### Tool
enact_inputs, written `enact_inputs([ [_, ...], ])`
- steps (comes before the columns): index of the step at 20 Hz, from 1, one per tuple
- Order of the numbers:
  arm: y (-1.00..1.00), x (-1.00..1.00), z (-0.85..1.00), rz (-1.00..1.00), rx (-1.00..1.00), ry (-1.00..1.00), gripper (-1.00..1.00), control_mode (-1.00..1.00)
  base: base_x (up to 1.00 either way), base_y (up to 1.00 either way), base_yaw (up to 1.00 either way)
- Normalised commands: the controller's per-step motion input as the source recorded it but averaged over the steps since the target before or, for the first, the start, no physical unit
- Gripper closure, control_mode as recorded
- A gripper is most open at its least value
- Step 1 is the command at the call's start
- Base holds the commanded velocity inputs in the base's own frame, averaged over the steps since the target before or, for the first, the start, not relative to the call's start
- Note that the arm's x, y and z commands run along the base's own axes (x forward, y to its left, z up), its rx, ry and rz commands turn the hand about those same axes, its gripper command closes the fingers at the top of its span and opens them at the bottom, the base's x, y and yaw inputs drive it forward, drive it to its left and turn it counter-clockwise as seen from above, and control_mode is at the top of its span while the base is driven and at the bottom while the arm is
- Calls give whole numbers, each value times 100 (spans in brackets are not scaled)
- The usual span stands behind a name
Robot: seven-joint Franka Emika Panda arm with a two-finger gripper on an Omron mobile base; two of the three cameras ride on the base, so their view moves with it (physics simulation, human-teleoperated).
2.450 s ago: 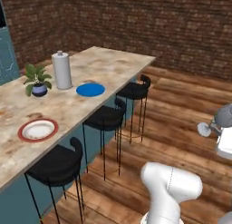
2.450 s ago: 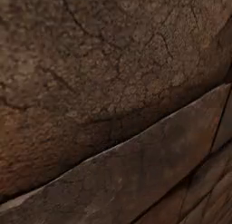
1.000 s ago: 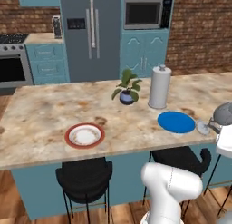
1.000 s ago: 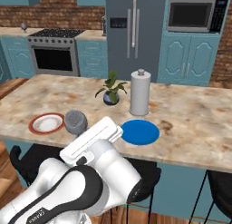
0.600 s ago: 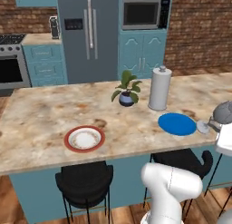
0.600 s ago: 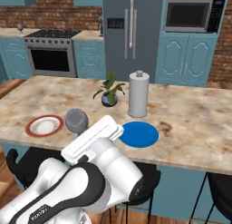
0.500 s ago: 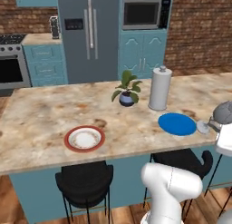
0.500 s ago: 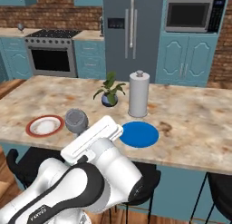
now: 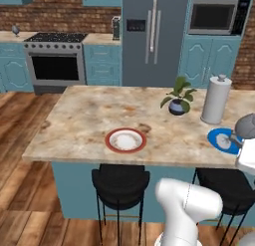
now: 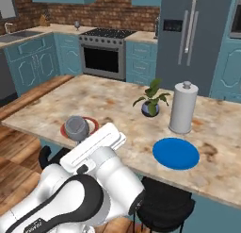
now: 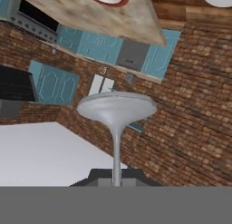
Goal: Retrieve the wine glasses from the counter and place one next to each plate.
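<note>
Island view (image 9: 89,120) shifted; tool (image 11: 117,182) gripping glass (image 11: 117,114).

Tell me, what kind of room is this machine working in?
A home kitchen, rendered rather than real: a stove, a tall grey fridge, a microwave, and a stone-topped island with black stools.

Island counter (image 9: 89,120) view shifted rightward, base driven sideways.
</note>
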Motion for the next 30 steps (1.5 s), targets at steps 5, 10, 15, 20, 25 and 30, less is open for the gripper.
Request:
enact_inputs([
  [5, 0, 0, 0, 0, 0, 0, 100, 100, 58, 22, 30],
  [10, 0, 0, 0, 0, 0, 0, 100, 100, 91, -35, 25],
  [15, 0, 0, 0, 0, 0, 0, 100, 100, 96, -6, 19],
  [20, 0, 0, 0, 0, 0, 0, 100, 100, 50, -7, 24],
  [25, -4, 12, 0, 1, 0, 4, 100, -100, 45, -4, 7],
  [30, -12, 64, -6, 5, -1, 10, 100, -100, 0, 0, 0],
])
